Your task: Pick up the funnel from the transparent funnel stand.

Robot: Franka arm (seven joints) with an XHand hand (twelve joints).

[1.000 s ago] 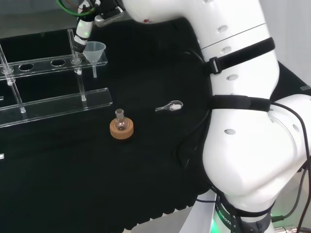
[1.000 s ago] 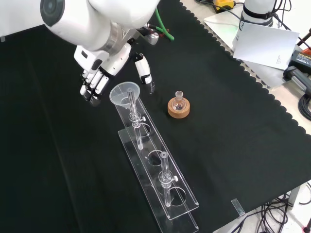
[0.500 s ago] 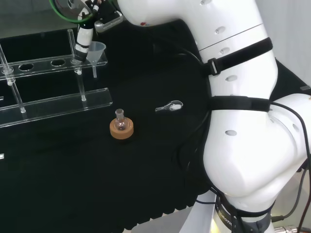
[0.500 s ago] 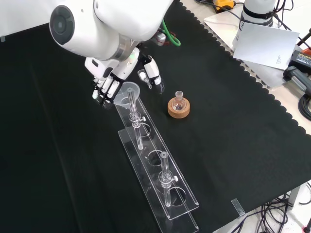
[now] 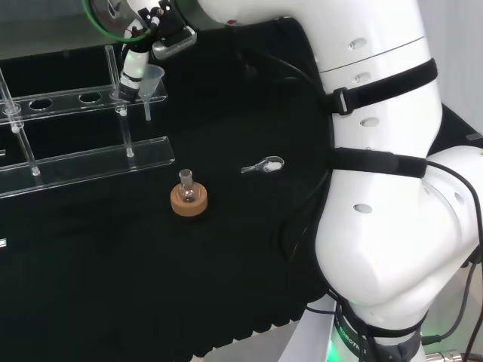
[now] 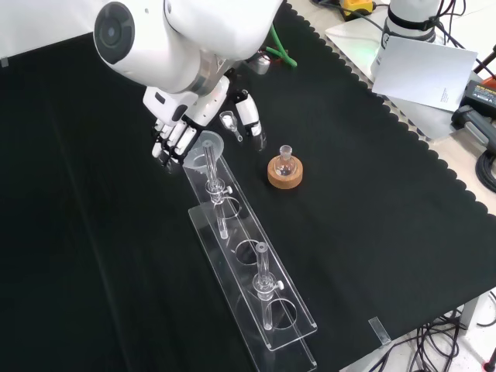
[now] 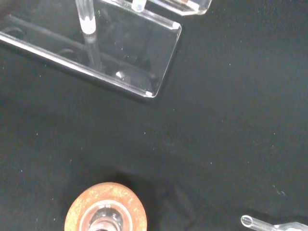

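On the black-clothed tabletop, seen from the front, a small flask on a cork ring stands at about 4 o'clock from the funnel, which sits in the end hole of the transparent funnel stand. The robot hand brackets the funnel's rim, fingers one side, thumb the other, not visibly closed. A clean lift likely means pinching the rim, then rising straight.

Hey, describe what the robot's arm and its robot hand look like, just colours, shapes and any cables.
The arm is glossy white with bulky rounded links, black straps around it and a round grey cap on one link. Black cables run beside it, and a green cable loops near the wrist. The robot hand is white with black fingertips and joints.
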